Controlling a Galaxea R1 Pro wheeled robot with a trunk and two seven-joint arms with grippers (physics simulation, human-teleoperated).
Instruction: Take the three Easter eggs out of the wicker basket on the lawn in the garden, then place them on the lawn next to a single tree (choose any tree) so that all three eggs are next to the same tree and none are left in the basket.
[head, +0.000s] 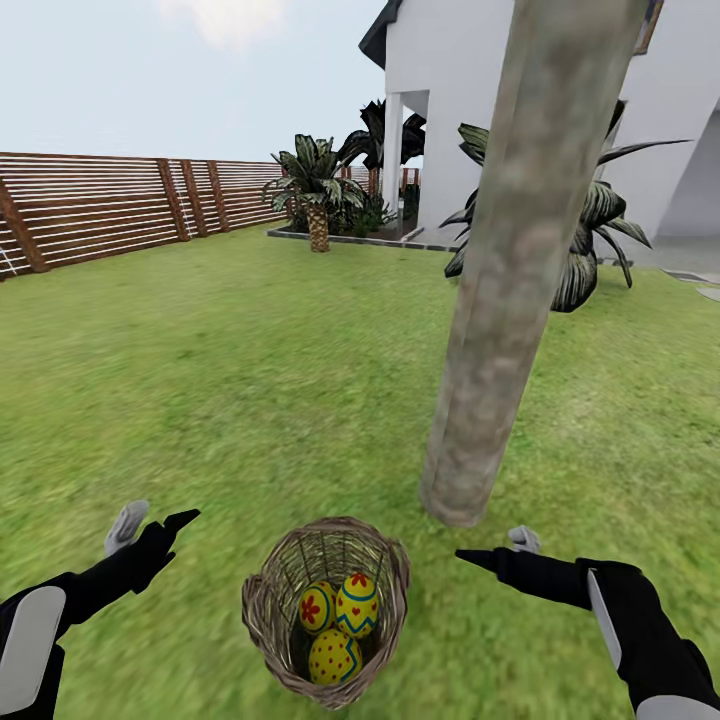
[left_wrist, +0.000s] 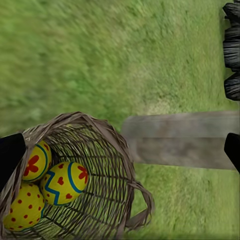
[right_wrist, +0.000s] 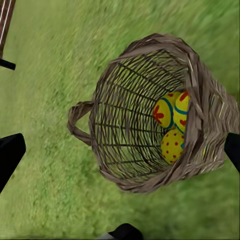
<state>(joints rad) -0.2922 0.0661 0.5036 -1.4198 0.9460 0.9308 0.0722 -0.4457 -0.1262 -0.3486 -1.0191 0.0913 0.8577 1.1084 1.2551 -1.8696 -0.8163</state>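
Observation:
The wicker basket (head: 262, 610) stands on the lawn (head: 200, 380) close in front of me, with three Easter eggs in it: one with red flowers (head: 317, 607), one with blue zigzags (head: 357, 604), one dotted (head: 335, 655). The tree (head: 515, 270) rises just behind and to the right of the basket. My left gripper (head: 155, 525) hovers open to the left of the basket, and my right gripper (head: 495, 547) hovers open to its right, near the trunk's foot. The left wrist view holds the basket (left_wrist: 107, 150), eggs (left_wrist: 65, 182) and trunk (left_wrist: 185, 137). The right wrist view looks into the basket (right_wrist: 130, 115) at the eggs (right_wrist: 172, 145).
A brown slat fence (head: 100, 205) bounds the grass at the left. Palm-like plants (head: 315, 185) (head: 590, 230) and a white house (head: 450, 100) stand at the back. Open grass stretches left of the trunk and around its foot.

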